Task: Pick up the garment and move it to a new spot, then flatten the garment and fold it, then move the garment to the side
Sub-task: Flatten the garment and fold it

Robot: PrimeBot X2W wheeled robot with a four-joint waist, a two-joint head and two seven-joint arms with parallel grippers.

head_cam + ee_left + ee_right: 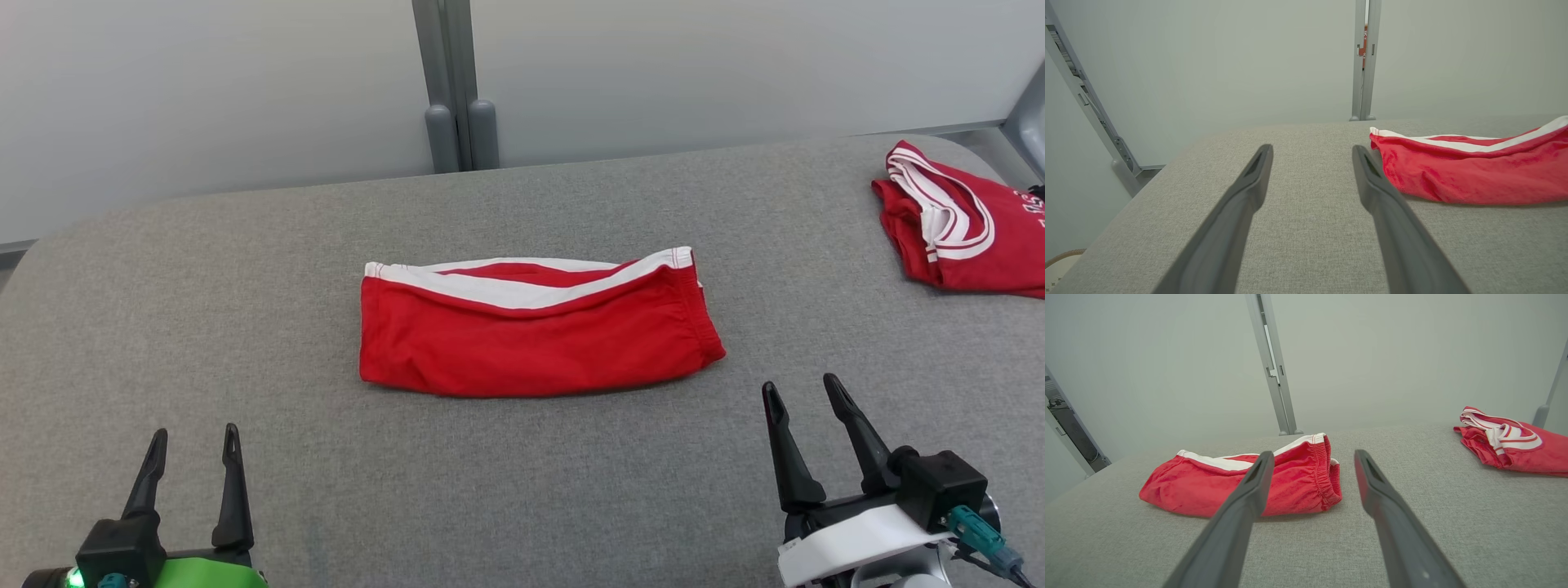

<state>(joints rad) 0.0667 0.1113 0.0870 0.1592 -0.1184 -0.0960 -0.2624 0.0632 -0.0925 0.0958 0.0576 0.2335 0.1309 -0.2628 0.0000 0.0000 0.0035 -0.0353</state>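
**Folded garment (535, 331) awaits move aside**

It lies at the centre of the desk (245, 286), long axis left-right. The right hand (801, 386), wide open and empty, is near its right end. The left hand (195, 434), equally open and empty, is farther off.

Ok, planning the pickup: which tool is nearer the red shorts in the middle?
Right. The right tool sits just off the elastic end of the shorts; the left tool is farther back from the other end.

1 red jersey (967, 265) (white trim) on grey table (245, 327), near right edge.
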